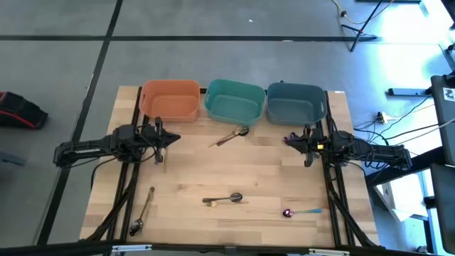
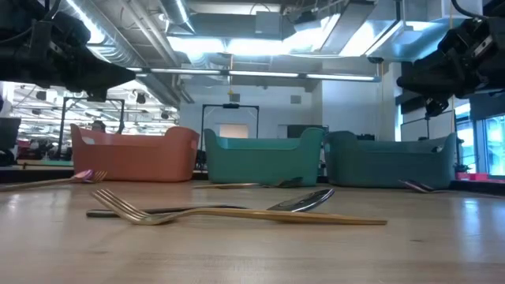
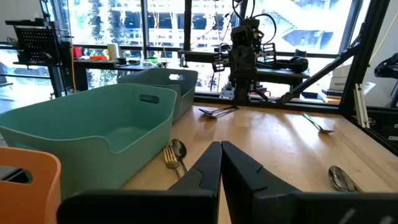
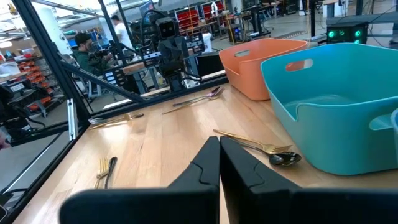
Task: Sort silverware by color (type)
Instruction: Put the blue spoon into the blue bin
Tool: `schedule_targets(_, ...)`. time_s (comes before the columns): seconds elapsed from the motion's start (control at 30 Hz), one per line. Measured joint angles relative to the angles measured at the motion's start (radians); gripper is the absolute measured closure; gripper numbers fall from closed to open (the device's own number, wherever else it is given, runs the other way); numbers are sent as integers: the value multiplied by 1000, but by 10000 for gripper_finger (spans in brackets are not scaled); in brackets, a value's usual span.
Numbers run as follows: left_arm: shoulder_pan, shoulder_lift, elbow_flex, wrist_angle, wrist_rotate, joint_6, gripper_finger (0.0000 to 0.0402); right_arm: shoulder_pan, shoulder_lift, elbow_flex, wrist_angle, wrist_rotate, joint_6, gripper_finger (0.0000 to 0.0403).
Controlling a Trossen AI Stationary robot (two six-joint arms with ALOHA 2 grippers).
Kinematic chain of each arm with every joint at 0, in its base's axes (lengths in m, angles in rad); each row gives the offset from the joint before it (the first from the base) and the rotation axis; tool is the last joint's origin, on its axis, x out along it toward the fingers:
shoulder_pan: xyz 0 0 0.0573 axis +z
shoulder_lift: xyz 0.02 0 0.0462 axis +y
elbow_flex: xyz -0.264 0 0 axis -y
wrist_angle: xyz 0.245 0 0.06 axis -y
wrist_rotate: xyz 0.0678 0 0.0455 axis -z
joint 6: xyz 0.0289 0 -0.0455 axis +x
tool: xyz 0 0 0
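Note:
Silverware lies scattered flat on the wooden table. A gold fork and a dark spoon (image 1: pixel 232 135) rest together before the teal bin, also in the left wrist view (image 3: pixel 175 155) and the right wrist view (image 4: pixel 264 149). Another gold fork with a dark spoon (image 1: pixel 224 199) sits near the near edge, close in the low view (image 2: pixel 237 210). An iridescent purple-blue spoon (image 1: pixel 298 211) lies to the near right. A gold piece (image 1: pixel 146 206) lies to the near left. My left gripper (image 1: pixel 170 139) (image 3: pixel 221 150) hovers shut before the orange bin. My right gripper (image 1: pixel 290 139) (image 4: pixel 219 147) hovers shut before the blue-grey bin.
Three bins stand in a row along the far edge: orange (image 1: pixel 170 99), teal (image 1: pixel 234 102) and blue-grey (image 1: pixel 296 104). More cutlery lies under each arm, near the left gripper (image 4: pixel 198 98) and the right gripper (image 3: pixel 217 111). People show in the room beyond (image 4: pixel 84 46).

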Motion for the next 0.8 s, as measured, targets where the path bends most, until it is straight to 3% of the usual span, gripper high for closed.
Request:
schedule_targets(0.33, 0, 0, -1, 140, -25, 85, 395, 0, 30, 5, 69, 50, -11, 401)
schedule_targets(0.53, 0, 0, -1, 184, -96, 77, 395, 0, 187, 82, 62, 166, -21, 401)
schedule_targets(0.8, 0, 0, -1, 185, -51, -32, 395, 0, 493, 316, -293, 287, 19, 401)
